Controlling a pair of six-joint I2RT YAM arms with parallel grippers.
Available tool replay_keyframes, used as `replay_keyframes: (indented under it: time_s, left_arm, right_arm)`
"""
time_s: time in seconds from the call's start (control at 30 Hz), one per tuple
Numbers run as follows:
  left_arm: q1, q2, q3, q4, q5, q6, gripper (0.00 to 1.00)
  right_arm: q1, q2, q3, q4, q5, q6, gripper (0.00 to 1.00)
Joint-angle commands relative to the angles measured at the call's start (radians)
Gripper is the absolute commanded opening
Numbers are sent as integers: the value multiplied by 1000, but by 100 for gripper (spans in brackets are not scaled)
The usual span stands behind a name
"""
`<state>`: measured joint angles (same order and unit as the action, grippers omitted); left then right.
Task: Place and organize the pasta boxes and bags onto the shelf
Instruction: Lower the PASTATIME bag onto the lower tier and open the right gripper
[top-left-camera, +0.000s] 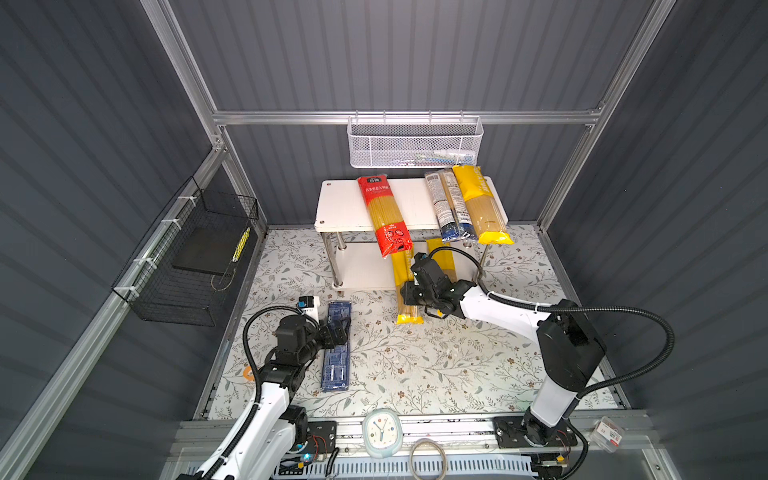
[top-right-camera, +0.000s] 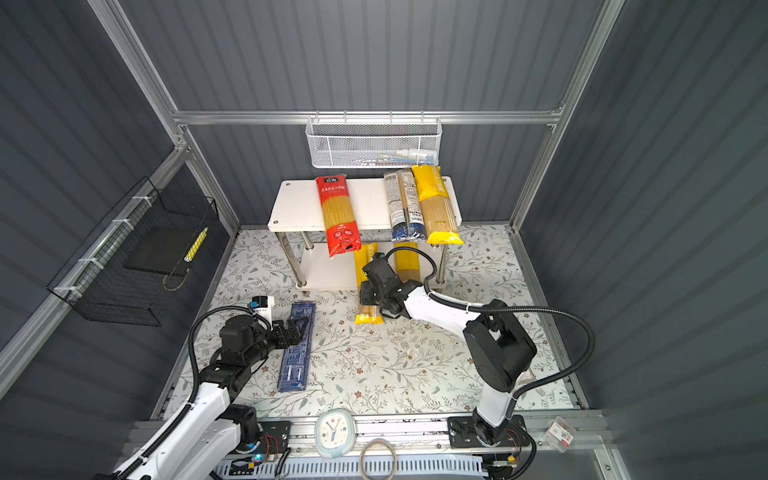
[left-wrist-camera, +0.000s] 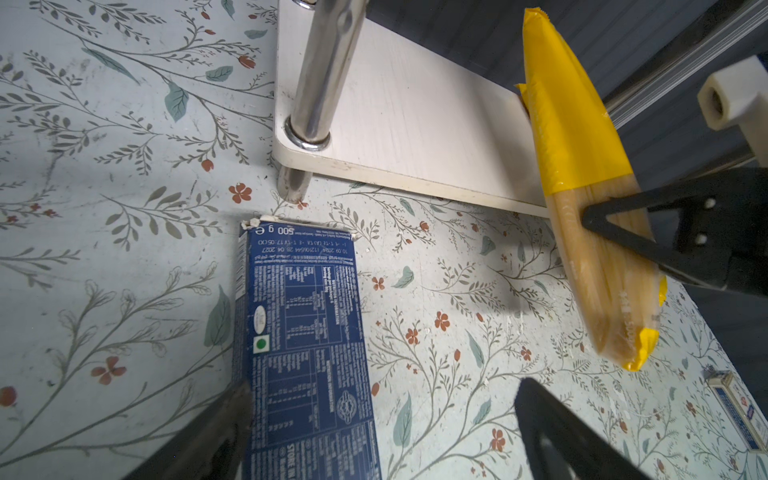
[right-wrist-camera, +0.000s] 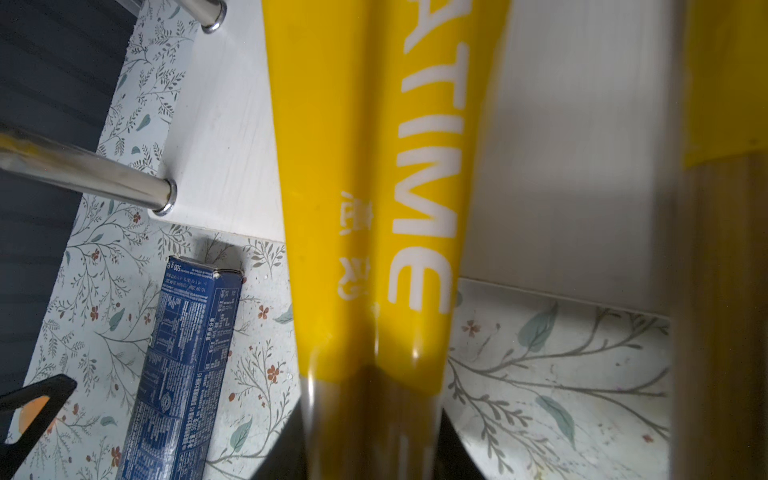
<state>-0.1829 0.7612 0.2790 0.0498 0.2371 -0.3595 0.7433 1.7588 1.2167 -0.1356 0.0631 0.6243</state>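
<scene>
Floral-printed tabletop (top-left-camera: 415, 374) covers the floor of a grey-panelled booth, and a pale blue clock (top-left-camera: 382, 432) lies on the rail at its near edge. Just past that, the left gripper (top-left-camera: 341, 328) sits low over the dark-blue carton (top-left-camera: 336, 365), which lies flat on the tabletop. The jaws stand wide. In the left wrist view the carton runs out between them, with one long edge against one finger (left-wrist-camera: 216, 432) and the other finger (left-wrist-camera: 557, 432) well clear of it. Ahead of these jaws, the carton's far end stops just short of a corner leg of the shelf (top-left-camera: 340, 203).

Further in, the right gripper (top-left-camera: 409, 296) is clamped across the clear middle of a yellow bag (top-left-camera: 402, 266). The bag points straight ahead of the jaws, its far end on the shelf's lower board (top-left-camera: 361, 266) and its near end behind them over the tabletop. Whether that end touches the tabletop I cannot tell.

Beside these jaws, on the same board, lies a second yellow bag (top-left-camera: 440, 253). Above and beyond them, the top board carries a red bag (top-left-camera: 384, 216) set apart, then a clear bag with a dark-blue end (top-left-camera: 451, 208) touching a third yellow bag (top-left-camera: 482, 203). All three overhang the front edge. A white mesh basket (top-left-camera: 415, 143) hangs on the back wall above them.
</scene>
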Motion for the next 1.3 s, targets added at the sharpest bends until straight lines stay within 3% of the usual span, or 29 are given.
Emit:
replay_keyframes:
  time_s: [0.0,0.6,0.93,1.27]
  left_arm:
    - [-4,-8,-11,10,9,13,99]
    - [-4,-25,-17,7,7,11,99]
    - [-4,-36,-21,4,3,10,99]
    - [-4,-33,-20,5,1,10,99]
  right_arm:
    - [-17,-8,91,126,-2,-2,11]
    - [-55,105,160,125,-25,18,18]
    - [-71,147,214,108,-21,19,42]
    - [-72,135,226,83,-23,6,55]
